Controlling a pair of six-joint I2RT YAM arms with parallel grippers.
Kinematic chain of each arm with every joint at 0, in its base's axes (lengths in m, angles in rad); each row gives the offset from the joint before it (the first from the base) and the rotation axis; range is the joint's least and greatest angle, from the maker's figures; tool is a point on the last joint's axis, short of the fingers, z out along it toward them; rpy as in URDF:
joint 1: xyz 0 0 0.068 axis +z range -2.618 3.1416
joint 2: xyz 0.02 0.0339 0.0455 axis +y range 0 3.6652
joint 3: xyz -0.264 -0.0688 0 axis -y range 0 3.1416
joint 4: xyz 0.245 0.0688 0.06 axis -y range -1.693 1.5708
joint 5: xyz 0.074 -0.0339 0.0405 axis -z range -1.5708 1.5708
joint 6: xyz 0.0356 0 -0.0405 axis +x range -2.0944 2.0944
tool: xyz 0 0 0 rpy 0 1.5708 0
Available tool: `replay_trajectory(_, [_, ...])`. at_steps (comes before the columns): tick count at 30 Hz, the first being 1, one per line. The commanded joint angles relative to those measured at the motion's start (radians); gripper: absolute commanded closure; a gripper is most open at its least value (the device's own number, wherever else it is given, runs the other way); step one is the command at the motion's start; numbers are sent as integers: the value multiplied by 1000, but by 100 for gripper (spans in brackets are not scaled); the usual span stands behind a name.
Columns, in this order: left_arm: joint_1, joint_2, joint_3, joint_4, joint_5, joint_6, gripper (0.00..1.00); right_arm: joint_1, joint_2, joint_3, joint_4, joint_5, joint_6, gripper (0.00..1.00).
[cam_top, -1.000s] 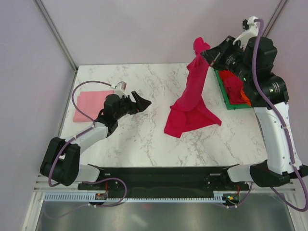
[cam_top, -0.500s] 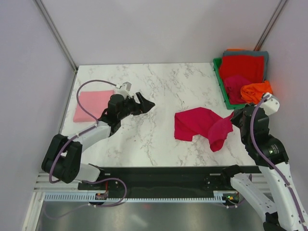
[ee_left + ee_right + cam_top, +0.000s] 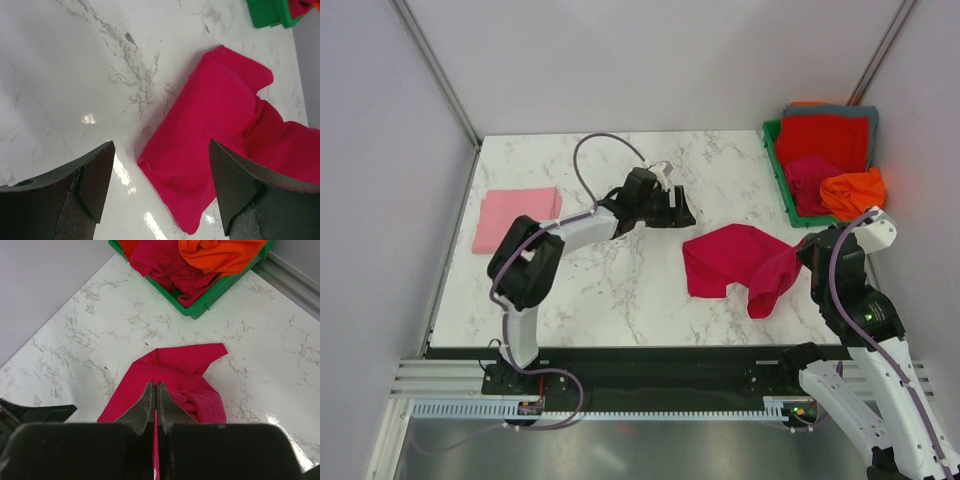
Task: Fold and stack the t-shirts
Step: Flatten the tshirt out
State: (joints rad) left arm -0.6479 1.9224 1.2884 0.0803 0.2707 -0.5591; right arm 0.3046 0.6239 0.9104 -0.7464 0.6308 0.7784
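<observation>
Crimson t-shirt [image 3: 732, 256] crumpled on white marble table [image 3: 620, 292], lilac walls [image 3: 650, 60]

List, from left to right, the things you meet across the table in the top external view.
light pink folded t-shirt → left gripper → crimson t-shirt → green bin

Left arm [image 3: 578, 228] and right arm [image 3: 895, 368]: white link shells, black joints, purple cables [image 3: 603, 135] looping alongside; gripper fingers [image 3: 95, 170] matte black, wedge-shaped.
</observation>
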Motion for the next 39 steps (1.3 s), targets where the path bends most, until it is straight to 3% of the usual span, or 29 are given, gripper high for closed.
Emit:
replay_trajectory(1, [-30,121,167,-194,64,67,18,-1,-32,-5,61,35,32,100])
replay_trajectory(5, [-64,211,265,-278,78,88,20,1,-30,-8,61,43,22,100])
replay_trajectory(16, [-88,265,307,-287,166,82,25,1,-1,-5,59,-23,-1,100])
replay_trajectory(19, [-98,274,316,-287,179,87,32,1,11,5,58,-55,-25,100])
replay_trajectory(23, [-99,276,319,-286,197,87,53,1,14,5,61,-62,-41,100])
replay_trajectory(25, [-98,265,310,-286,179,96,58,-1,17,5,61,-62,-47,100])
replay_trajectory(28, [-98,227,285,-272,139,108,76,-1,25,2,61,-54,-53,100])
replay_trajectory(29, [-98,218,276,-266,121,111,88,1,26,2,62,-52,-53,100])
replay_trajectory(31, [-96,185,253,-251,104,119,98,1,43,-2,65,-54,-57,100])
replay_trajectory(39, [-76,23,129,-194,-57,137,98,1,189,-16,96,-140,-88,100])
